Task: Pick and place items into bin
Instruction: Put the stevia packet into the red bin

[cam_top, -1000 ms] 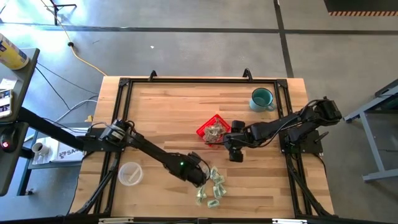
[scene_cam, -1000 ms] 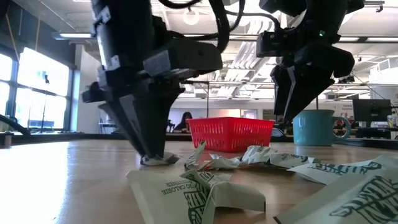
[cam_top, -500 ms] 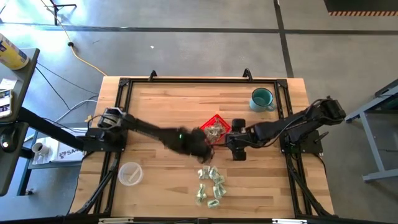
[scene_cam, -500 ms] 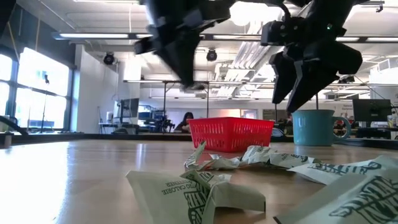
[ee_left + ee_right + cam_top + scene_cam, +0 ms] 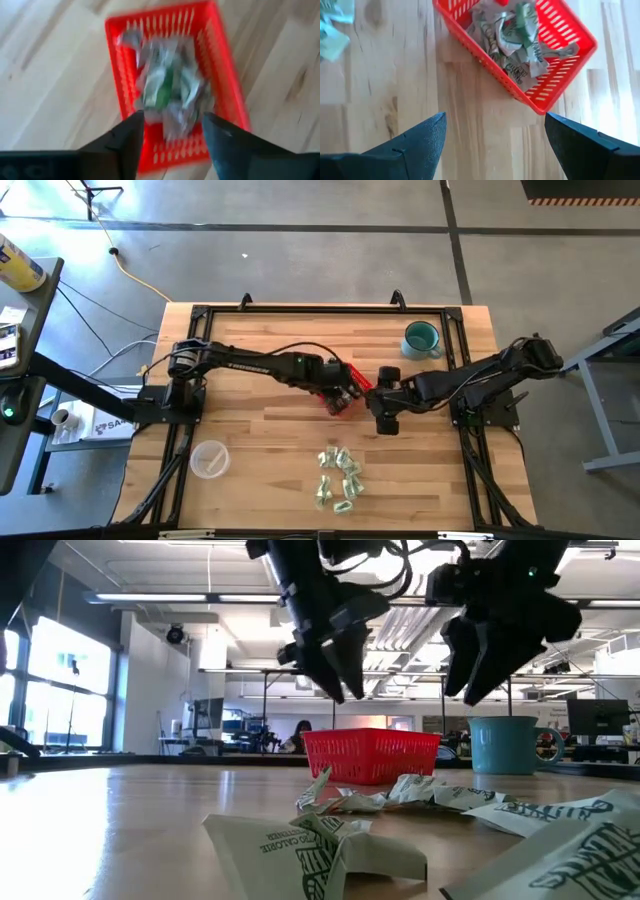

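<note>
Left gripper (image 5: 343,390) reaches across, fingers apart, over the red basket (image 5: 332,401) of wrapped packets (image 5: 167,90); right gripper (image 5: 385,423) hovers beside, open and empty.

I'm looking at two dark, slim, jointed arms, the left arm (image 5: 250,364) trailing a thin black cable looping above its forearm, the right arm (image 5: 470,378) ending in a boxy black wrist, both wearing tapered matte-black fingers (image 5: 415,145).
</note>
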